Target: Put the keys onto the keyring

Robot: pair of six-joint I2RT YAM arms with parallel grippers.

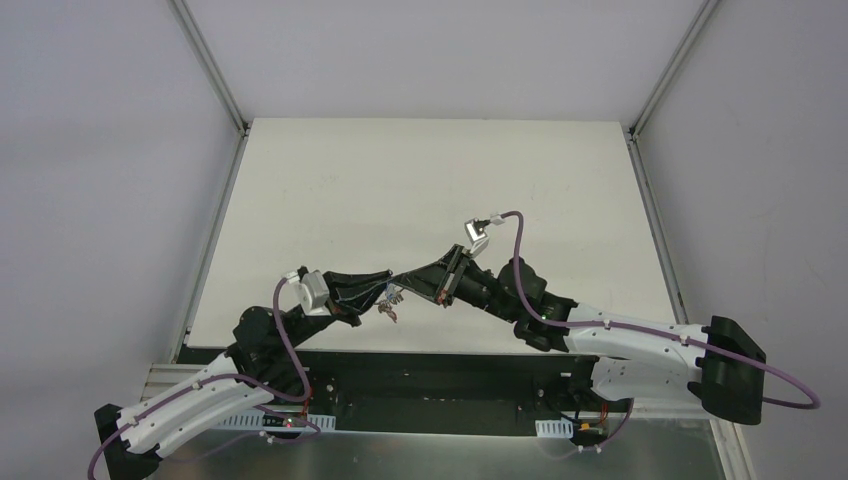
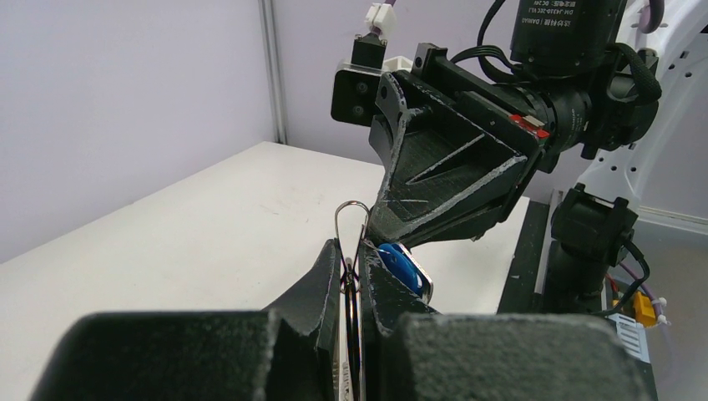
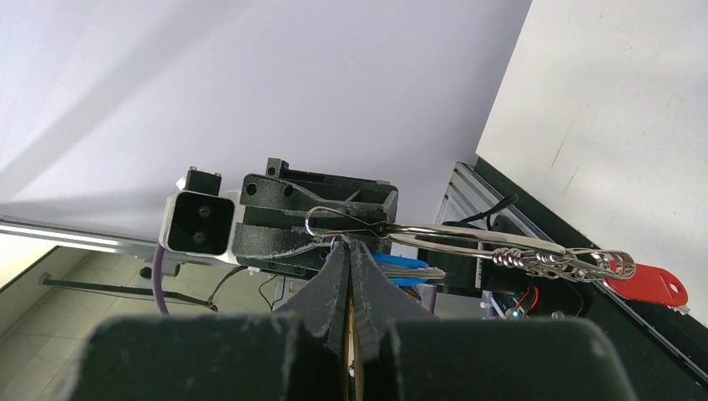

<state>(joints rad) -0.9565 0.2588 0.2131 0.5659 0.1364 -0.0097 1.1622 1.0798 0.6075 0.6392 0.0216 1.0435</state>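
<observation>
Left wrist, left end effector (image 2: 352, 266) clamps thin wire keyring (image 2: 351, 203), right end effector (image 3: 351, 248) pinched closed

The right gripper (image 3: 351, 251) has its fingers pressed together, tips against the keyring (image 3: 518, 255), which is seen edge-on. The blue key (image 3: 405, 266) sits just behind the tips. The red key (image 3: 655, 286) hangs at the ring's other end, beside the desk's (image 3: 618, 109) near edge.

White lettering, printed upside down on the right arm's black motor housing (image 2: 561, 33), reads roughly "DM-J4310-2EC V1.1" and "DAMIAO".
</observation>
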